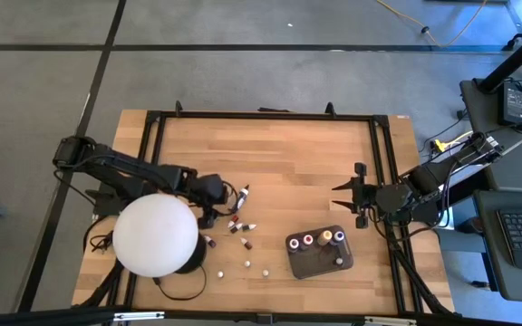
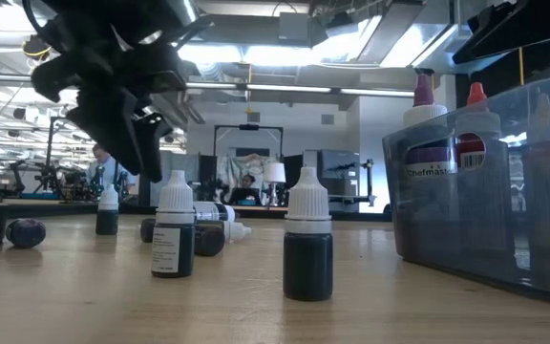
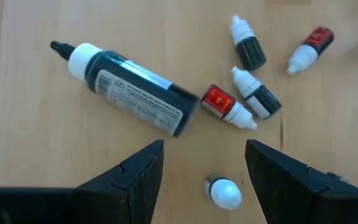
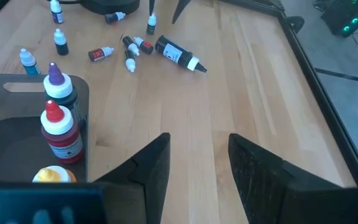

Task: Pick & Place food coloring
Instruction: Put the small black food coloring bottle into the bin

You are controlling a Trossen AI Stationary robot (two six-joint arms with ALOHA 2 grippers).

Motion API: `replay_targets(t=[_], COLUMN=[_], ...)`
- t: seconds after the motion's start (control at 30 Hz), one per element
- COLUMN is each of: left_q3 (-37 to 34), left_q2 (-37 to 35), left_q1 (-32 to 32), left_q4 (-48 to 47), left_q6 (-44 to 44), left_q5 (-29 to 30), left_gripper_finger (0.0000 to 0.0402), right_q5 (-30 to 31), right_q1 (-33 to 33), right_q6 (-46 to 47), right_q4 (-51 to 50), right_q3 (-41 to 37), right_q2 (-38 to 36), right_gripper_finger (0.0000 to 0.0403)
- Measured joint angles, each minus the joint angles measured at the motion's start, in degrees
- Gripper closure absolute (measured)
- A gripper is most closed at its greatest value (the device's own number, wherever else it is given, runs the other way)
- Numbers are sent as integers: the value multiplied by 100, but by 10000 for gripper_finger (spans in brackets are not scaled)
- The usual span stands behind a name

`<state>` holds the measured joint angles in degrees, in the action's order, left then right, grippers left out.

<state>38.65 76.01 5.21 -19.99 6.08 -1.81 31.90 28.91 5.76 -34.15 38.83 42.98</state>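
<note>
The food coloring bottles lie scattered on the wooden table (image 1: 279,154). A long dark bottle (image 3: 129,87) with a white cap lies on its side, with a red bottle (image 3: 225,104) and two dark ones (image 3: 257,96) next to it. My left gripper (image 3: 204,168) hovers open above this cluster (image 1: 236,220). A small white-capped bottle (image 3: 224,193) stands upright below the gap between its fingers, untouched. More bottles stand in the dark grey tray (image 1: 318,252). My right gripper (image 4: 197,162) waits open beside the tray, holding nothing.
A big white dome (image 1: 155,235) stands at the near left, close beside my left arm. Three dark bottles (image 2: 173,229) (image 2: 308,239) stand upright near the front edge. The tray (image 4: 17,93) holds purple-, red- and orange-topped bottles. Bare wood lies between the cluster and the tray.
</note>
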Motion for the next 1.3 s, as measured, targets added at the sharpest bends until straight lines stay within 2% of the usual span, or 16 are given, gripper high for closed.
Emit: replay_targets(t=[0.23,0.5,0.77,0.9,1.3], left_q3=[0,-2,0,0,-1], left_q2=[31,181,668,813,848], left_q1=[313,339,342,342,339], left_q4=[-151,-505,-447,-416,-121], left_q6=[21,219,215,203,62], left_q5=[130,217,182,165,171], left_gripper_finger=[181,181,185,210,320], right_q5=[2,4,7,9,7], right_q1=[-2,0,-2,-1,-1], right_q6=[0,2,4,2,-9], right_q4=[0,-1,0,1,-3], right_q3=[0,2,2,2,2], right_q2=[2,4,2,2,2], right_gripper_finger=[237,237,237,237,237])
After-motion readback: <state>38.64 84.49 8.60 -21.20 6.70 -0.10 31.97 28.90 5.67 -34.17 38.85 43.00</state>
